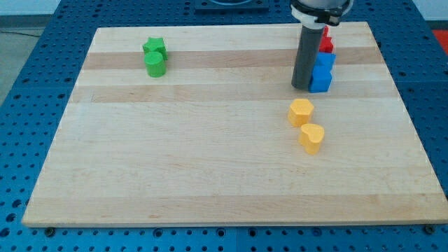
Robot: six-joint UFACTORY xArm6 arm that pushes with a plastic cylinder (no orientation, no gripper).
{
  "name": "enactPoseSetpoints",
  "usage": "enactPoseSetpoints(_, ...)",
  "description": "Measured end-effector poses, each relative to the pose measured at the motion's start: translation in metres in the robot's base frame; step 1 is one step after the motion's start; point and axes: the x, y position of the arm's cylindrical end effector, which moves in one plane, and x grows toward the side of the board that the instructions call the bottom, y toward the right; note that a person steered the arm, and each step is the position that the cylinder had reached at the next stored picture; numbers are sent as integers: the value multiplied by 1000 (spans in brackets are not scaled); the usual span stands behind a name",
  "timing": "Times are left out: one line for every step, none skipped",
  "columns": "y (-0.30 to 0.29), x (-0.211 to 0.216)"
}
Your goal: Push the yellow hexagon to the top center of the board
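Note:
The yellow hexagon [301,111] lies on the wooden board [210,154], right of centre. A yellow heart-shaped block [312,138] sits just below and right of it, almost touching. My tip [301,87] rests on the board a short way above the hexagon, with a small gap between them. The dark rod rises from there to the view's top edge. The tip stands directly left of the blue blocks.
Two blue blocks [322,72] stand next to the rod on its right, with red blocks [326,42] above them, partly hidden by the rod. A green star [155,47] and a green cylinder [155,65] sit at the top left.

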Motion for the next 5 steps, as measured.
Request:
enactPoseSetpoints(1,0)
enactPoseSetpoints(3,0)
enactPoseSetpoints(4,0)
enactPoseSetpoints(5,0)
enactPoseSetpoints(13,0)
